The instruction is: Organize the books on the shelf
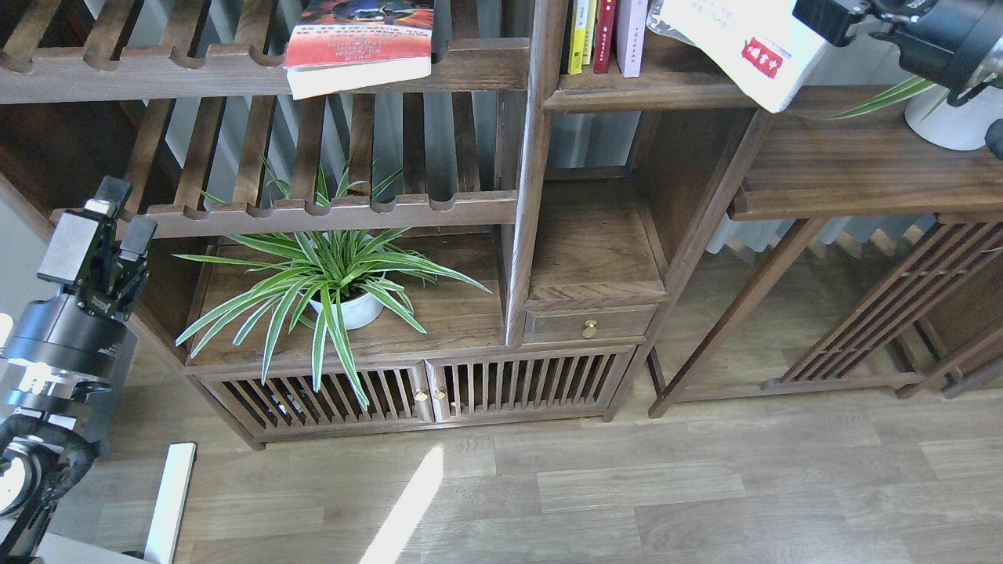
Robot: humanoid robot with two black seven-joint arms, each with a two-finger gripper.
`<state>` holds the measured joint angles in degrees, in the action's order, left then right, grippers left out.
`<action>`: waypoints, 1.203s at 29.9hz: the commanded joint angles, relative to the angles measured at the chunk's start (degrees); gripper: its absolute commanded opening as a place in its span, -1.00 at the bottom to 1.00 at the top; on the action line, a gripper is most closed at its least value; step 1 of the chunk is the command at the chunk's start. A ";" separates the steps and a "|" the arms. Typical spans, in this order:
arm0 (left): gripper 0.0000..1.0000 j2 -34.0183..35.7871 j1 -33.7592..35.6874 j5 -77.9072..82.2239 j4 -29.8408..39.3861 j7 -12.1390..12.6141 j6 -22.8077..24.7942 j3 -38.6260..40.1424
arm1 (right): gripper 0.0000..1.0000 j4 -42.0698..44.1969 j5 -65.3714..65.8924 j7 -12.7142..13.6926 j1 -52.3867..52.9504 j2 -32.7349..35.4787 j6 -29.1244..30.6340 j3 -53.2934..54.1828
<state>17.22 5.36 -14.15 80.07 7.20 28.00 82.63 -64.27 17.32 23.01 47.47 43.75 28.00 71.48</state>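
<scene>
The right tool (823, 19) is coming in at the top right corner and is clamping the upper edge of the large white book (744, 47). That book, with a red patch of characters on its cover, is hanging tilted, its lower corner jutting past the right end of the shelf (666, 90) and over the left edge of the dark side counter (862, 168).

On the shelf's plank, toward its left end, the yellow book (578, 35), the red book (605, 35) and the pale lilac-white book (631, 35) are standing upright, pressed side by side. The white book's left part is lying just beside the lilac one; whether they are touching, I cannot tell.

The red-orange book (359, 43) is lying flat on the upper slatted rack (235, 74), overhanging its notched front rail.

The left tool (110, 227) is standing idle at the left edge, beside the lower rack, its fingers a narrow gap apart and gripping nothing.

A spider plant (329, 282) in a white pot is sitting on the bookcase's low board.
</scene>
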 commanded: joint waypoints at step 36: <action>0.96 0.00 -0.53 0.00 0.00 -0.17 0.00 0.07 | -0.98 8.10 1.23 1.16 7.46 -5.69 -3.92 -4.07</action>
<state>17.21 4.84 -14.15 80.07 7.03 28.00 82.69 -56.71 18.47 24.14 54.90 38.06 24.39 67.46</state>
